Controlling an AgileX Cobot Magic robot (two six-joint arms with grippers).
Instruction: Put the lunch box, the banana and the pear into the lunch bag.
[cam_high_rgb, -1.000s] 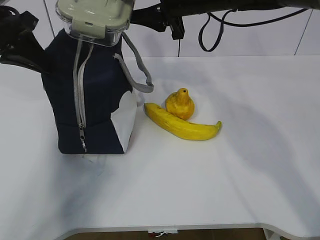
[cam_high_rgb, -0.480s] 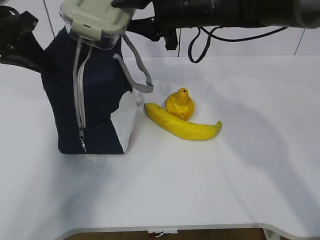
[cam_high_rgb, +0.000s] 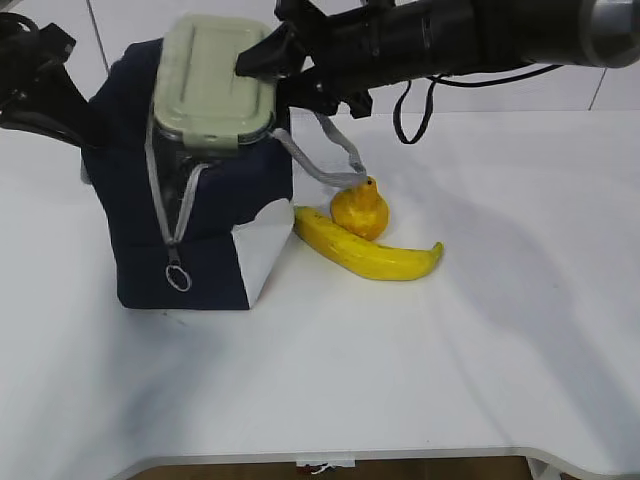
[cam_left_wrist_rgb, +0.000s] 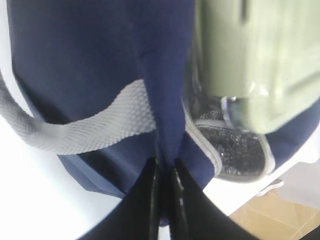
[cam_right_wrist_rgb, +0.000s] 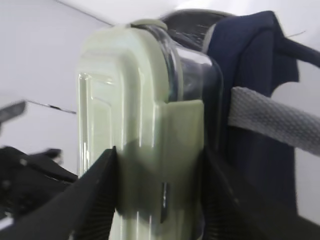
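The lunch box (cam_high_rgb: 213, 82) sits tilted in the open mouth of the lunch bag (cam_high_rgb: 200, 215), its pale green lid facing up and forward, its clear body partly down between the navy walls. The right gripper (cam_high_rgb: 268, 58) reaches in from the right edge, its arm stretched nearly level above the desk (cam_high_rgb: 420, 380), and its fingers (cam_right_wrist_rgb: 97, 195) clasp the box across the lid end. The left gripper (cam_left_wrist_rgb: 166, 176) comes from the left side and is clenched on a fold of the bag's navy fabric, holding that wall upright; the silvery lining shows just beside the box in the left wrist view.

A grey handle (cam_high_rgb: 325, 160) hangs from the bag's right side down toward the pear (cam_high_rgb: 360, 208), which stands on the desk just right of the bag. The banana (cam_high_rgb: 365, 250) lies in front of the pear, touching it, one tip near the bag's white lower panel. The bag's zipper strip runs open down the front, its pull ring hanging low. The front and right of the desk are bare white surface as far as its front edge.
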